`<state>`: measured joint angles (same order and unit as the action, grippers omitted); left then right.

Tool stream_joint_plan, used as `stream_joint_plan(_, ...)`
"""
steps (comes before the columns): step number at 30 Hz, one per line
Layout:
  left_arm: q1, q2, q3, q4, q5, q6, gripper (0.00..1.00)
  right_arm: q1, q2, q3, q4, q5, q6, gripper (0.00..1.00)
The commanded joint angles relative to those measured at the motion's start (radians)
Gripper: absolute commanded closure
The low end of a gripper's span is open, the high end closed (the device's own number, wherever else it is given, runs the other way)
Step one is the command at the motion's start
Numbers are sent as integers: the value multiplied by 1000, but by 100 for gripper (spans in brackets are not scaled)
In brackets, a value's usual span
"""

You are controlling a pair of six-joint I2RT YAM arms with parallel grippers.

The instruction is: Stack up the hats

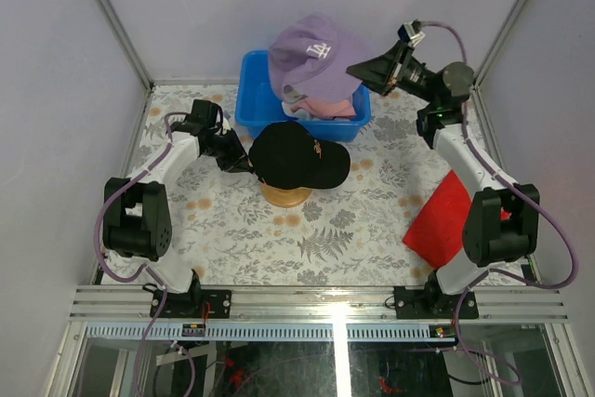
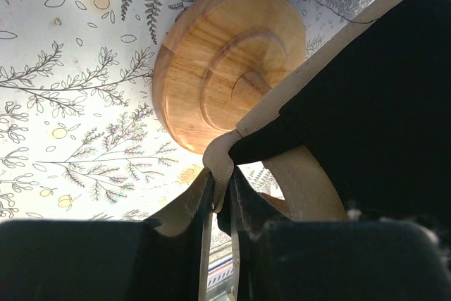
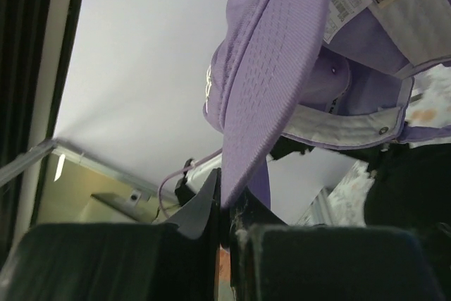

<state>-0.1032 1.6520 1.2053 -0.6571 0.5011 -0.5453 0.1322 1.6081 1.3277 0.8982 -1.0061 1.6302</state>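
Observation:
The black hat (image 1: 299, 154) with a gold logo sits on a round wooden stand (image 1: 284, 196) at the table's middle. My left gripper (image 1: 244, 163) is shut on its left edge. In the left wrist view the fingers (image 2: 222, 187) pinch a tan fabric band (image 2: 220, 156) along the black hat's rim (image 2: 373, 103), above the stand (image 2: 218, 61). My right gripper (image 1: 364, 70) is shut on the brim of the lavender hat (image 1: 311, 53) and holds it in the air over the blue bin (image 1: 249, 104). The right wrist view shows that brim (image 3: 275, 68) between the jaws (image 3: 227, 199). A pink hat (image 1: 332, 108) lies in the bin.
A flat red cloth (image 1: 444, 220) lies at the right by the right arm's base. The blue bin stands at the back centre against the wall. The floral table cover (image 1: 279, 248) spreads in front of the stand.

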Motion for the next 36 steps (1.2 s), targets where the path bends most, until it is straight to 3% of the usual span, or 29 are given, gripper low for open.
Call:
stream_joint_plan(1,-1,-7,-2,48,1,-3,90,105,80,-43,425,78,285,100)
stream_joint_plan(3,0,-4,-1,54,7,-7,91,143,215,-22,705,189,498,100)
stream_joint_plan(5,0,-4,-2,59,13,-10,91,188,327,31,805,249,639,100)
stream_joint_plan(15,1,-18,-38,94,30,-34,91,215,369,11,778,162,594,100)
stream_joint_plan(36,0,-11,-59,136,43,-60,92,223,218,-441,689,19,547,100)
